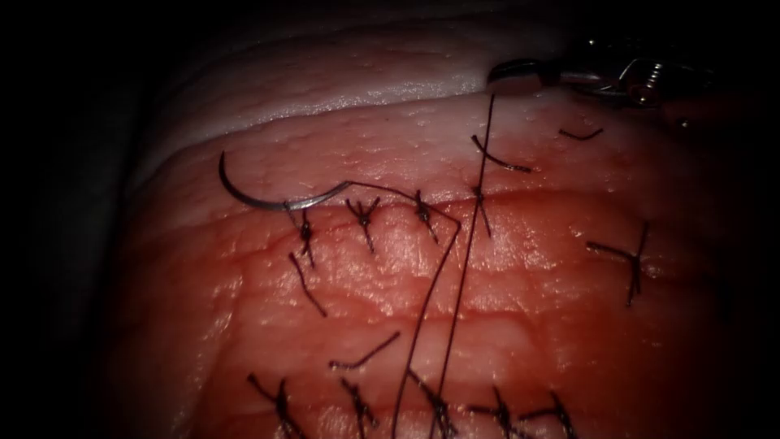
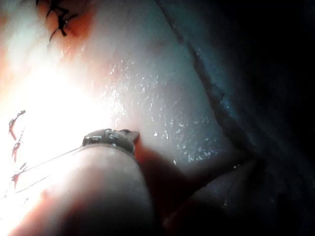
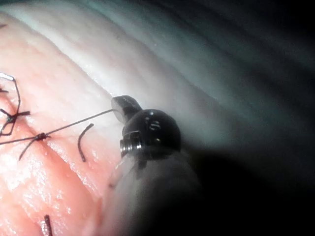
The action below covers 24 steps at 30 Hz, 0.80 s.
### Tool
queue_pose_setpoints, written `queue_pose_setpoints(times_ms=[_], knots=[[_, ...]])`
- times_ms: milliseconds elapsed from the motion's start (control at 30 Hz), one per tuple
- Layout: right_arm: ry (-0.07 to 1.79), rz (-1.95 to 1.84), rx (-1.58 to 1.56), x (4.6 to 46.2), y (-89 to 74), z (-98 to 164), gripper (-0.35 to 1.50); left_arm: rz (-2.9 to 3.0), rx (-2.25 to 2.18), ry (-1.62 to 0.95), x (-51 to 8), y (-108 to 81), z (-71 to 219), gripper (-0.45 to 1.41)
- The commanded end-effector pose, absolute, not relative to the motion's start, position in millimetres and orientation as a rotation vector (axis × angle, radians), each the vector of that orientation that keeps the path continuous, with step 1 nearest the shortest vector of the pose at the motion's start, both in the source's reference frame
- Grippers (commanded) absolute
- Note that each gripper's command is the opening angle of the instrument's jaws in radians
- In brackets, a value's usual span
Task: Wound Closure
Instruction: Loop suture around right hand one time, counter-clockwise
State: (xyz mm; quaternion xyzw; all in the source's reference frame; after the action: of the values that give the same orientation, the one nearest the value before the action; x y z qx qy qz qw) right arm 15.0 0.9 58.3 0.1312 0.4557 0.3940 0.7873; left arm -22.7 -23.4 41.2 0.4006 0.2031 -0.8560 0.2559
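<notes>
**What the frames leave unclear**

The right tool (image 1: 520, 75) fades into darkness behind its jaws, which close on the thread (image 1: 470, 268); that thread runs off the endoscope view's lower edge. The left tool (image 2: 110, 138) hides its own jaws behind its wrist, so their state is unreadable

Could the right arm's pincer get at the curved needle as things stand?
Probably not right away: the right pincer is shut on the dark thread, far right of the curved steel needle, which lies free on the pink pork tissue with nothing covering it.
</notes>
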Motion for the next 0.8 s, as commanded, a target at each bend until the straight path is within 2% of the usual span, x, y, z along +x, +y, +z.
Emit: queue_pose_setpoints(times_ms=[33,267,300,333,367,400,533,800], knots=[[0.986,0.848,0.284,15.8,1.2,59,-0.35,-2.318,1.086,0.555,-23.2,-23.8,42,-0.45],[1.080,0.823,0.322,15.9,-0.2,58,-0.35,-2.316,1.104,0.545,-23.1,-22.7,40,-0.45],[1.129,0.828,0.317,15.9,-0.5,58,-0.01,-2.327,1.117,0.526,-23.0,-22.1,39,-0.45],[1.164,0.830,0.316,15.9,-0.7,58,0.51,-2.333,1.130,0.514,-23.0,-21.5,39,-0.45],[1.185,0.822,0.318,15.9,-0.9,58,0.93,-2.343,1.142,0.501,-23.0,-20.8,39,-0.45],[1.205,0.799,0.307,15.8,-1.1,57,1.15,-2.359,1.161,0.479,-23.0,-19.7,38,-0.45],[1.270,0.796,0.305,14.8,-2.5,56,1.33,-2.439,1.282,0.311,-23.5,-13.5,37,-0.45],[1.356,0.797,0.253,11.8,-4.6,52,1.35,-2.530,1.519,0.024,-23.1,-0.7,36,-0.45]])
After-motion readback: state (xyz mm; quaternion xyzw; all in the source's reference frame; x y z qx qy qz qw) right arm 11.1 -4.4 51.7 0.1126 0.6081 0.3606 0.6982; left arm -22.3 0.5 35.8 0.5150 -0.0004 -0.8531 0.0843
